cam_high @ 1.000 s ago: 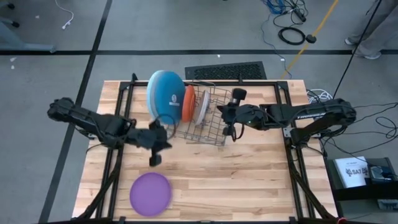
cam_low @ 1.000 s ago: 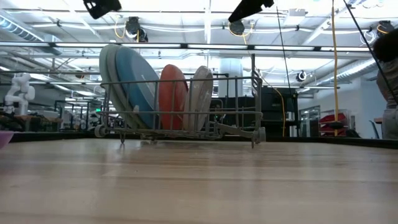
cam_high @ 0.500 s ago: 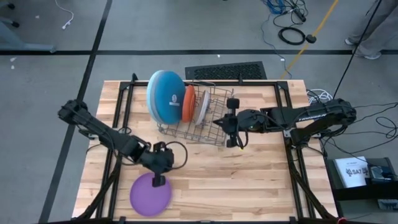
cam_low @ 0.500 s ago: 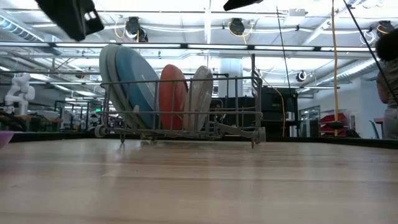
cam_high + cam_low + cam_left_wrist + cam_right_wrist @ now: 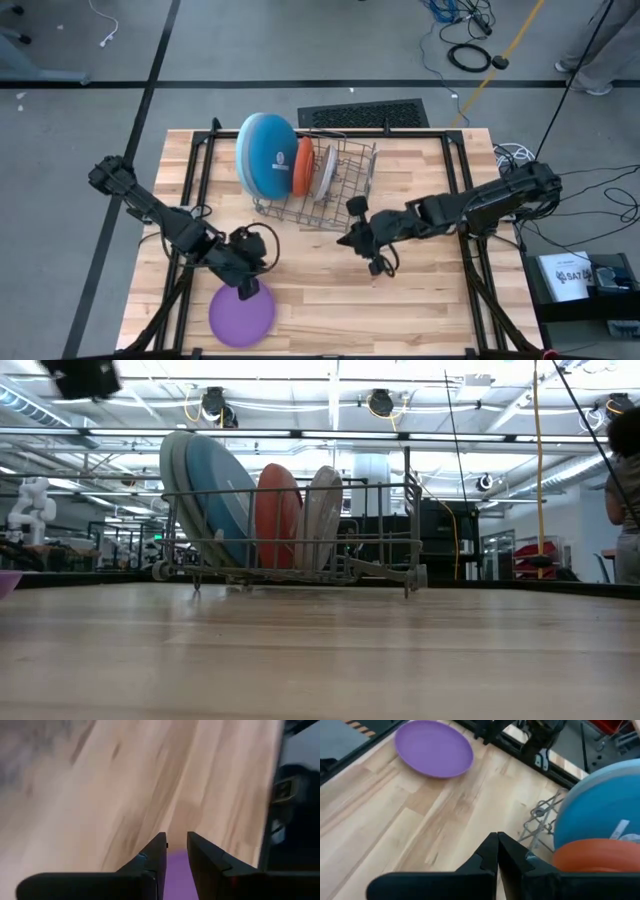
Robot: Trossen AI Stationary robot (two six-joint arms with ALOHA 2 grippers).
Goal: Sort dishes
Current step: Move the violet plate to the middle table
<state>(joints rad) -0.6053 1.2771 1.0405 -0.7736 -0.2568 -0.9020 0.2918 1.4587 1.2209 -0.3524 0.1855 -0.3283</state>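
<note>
A purple plate [image 5: 241,311] lies flat near the table's near-left corner, also in the right wrist view [image 5: 434,747]. Large blue plates [image 5: 268,155], an orange plate [image 5: 303,168] and an off-white plate [image 5: 322,172] stand on edge in the wire rack [image 5: 340,195]; the low view shows them as blue [image 5: 215,500], orange [image 5: 278,515] and off-white [image 5: 322,515]. My left gripper [image 5: 248,290] hovers over the purple plate's far edge [image 5: 176,870], fingers a narrow gap apart. My right gripper [image 5: 378,266] is shut [image 5: 496,842], over bare table near the rack's near side.
The rack [image 5: 300,550] stands at the table's far middle. Black frame rails run along the left side [image 5: 190,200] and the right side [image 5: 468,200]. Bare wood [image 5: 400,310] spreads across the near right. A person stands beyond the table's far right [image 5: 625,490].
My left gripper has travelled from mid-table toward the near edge and come over the purple plate's far rim. My right gripper has drawn back from the rack's right side toward the near edge, turning as it went. The plates have stayed put.
</note>
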